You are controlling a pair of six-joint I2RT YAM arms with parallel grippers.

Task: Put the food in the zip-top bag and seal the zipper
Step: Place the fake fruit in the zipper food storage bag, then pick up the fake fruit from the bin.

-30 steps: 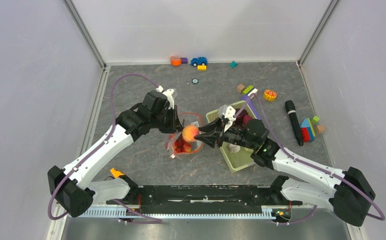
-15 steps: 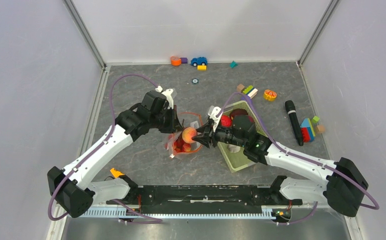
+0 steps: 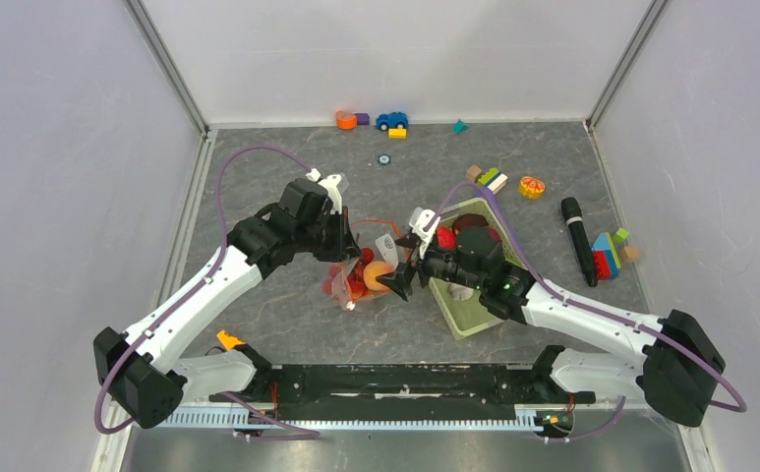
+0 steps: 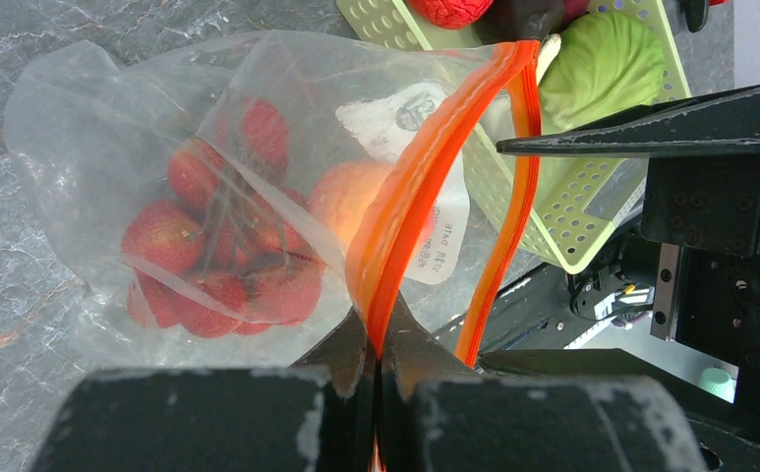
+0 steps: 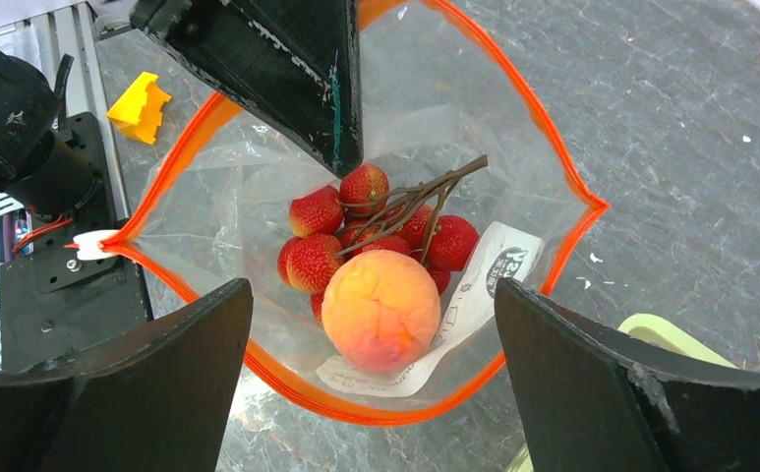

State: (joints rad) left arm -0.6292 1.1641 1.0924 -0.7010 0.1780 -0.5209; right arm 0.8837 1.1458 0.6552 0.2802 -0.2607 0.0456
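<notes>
The clear zip-top bag (image 3: 354,283) stands with its mouth held open; my left gripper (image 4: 379,339) is shut on one side of its orange zipper (image 4: 425,167). The zipper's white slider tab (image 5: 95,244) sits at one end of the mouth. Inside the bag lie a peach (image 5: 380,310) and a bunch of bumpy red fruits (image 5: 356,226). My right gripper (image 5: 371,287) hangs open just above the mouth, with the peach loose below its fingers. More food stays in the pale green basket (image 3: 474,317): a green cabbage (image 4: 602,64) and a large round red item (image 4: 449,10).
The basket lies right of the bag, under my right arm. A black marker-like stick (image 3: 579,239) and coloured blocks (image 3: 607,251) lie at the right. A toy car (image 3: 391,120) and more blocks sit by the back wall. A yellow block (image 5: 140,103) rests near the arm bases.
My right gripper lowered the peach over the bag's mouth, then opened wide. The peach has dropped into the bag. The left gripper kept its hold on the zipper.
</notes>
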